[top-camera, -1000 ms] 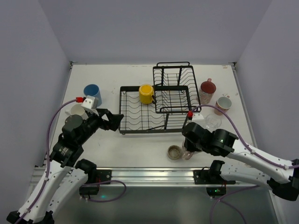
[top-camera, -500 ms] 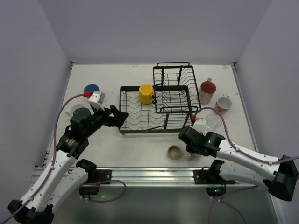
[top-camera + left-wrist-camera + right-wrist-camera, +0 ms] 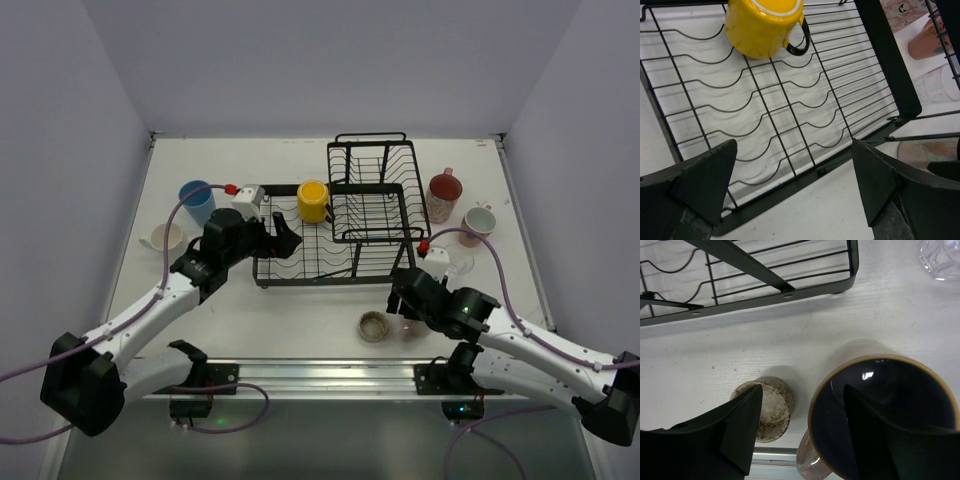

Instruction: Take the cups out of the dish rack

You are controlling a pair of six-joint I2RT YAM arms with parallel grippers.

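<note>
Hovering over the rack (image 3: 890,75), below the yellow mug (image 3: 760,30), the left end effector (image 3: 794,145) is open; the right end effector (image 3: 802,390) stands open astride the rim of the dark mug (image 3: 905,405).

A yellow mug (image 3: 763,25) sits on the dish rack (image 3: 887,65) (handle pointing right) beyond the wide-spread jaws.

Swung left pincer (image 3: 283,236) in over the tray of the dish rack (image 3: 300,258); parted right pincer (image 3: 802,390) astride the rim of the purple-inside mug (image 3: 885,375).

Eight cups (image 3: 444,190) in all — and one dish rack (image 3: 300,255)
</note>
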